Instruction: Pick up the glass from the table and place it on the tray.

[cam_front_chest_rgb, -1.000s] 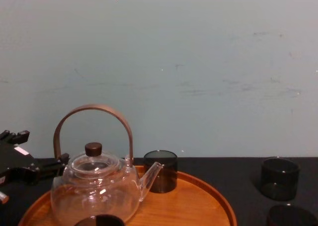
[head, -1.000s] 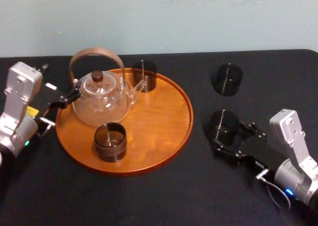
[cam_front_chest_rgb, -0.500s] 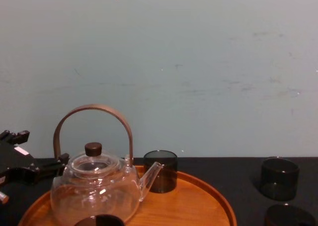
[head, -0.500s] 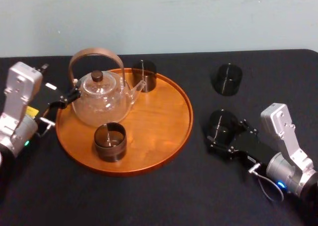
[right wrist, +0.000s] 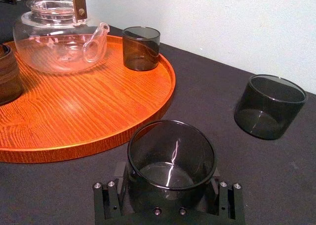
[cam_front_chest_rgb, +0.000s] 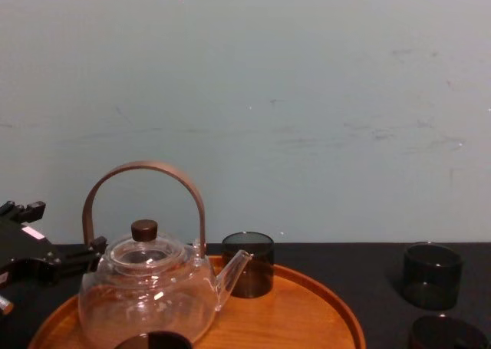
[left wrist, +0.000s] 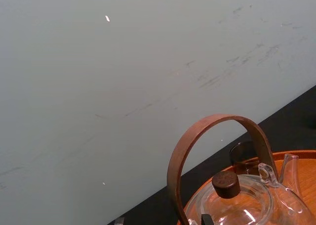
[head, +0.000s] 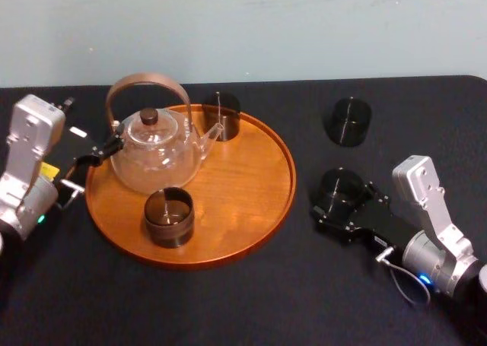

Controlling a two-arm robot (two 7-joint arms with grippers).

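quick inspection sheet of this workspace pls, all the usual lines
surface: table matte black, flat
job's things: tray on the table's left half; near glass and far glass upright on the table right of it
clutter: glass teapot, back glass and front glass on the tray
grippers: right gripper open, straddling the near glass; left gripper by the tray's left rim, beside the teapot
cables: grey cable looped at the right wrist
surroundings: pale wall behind
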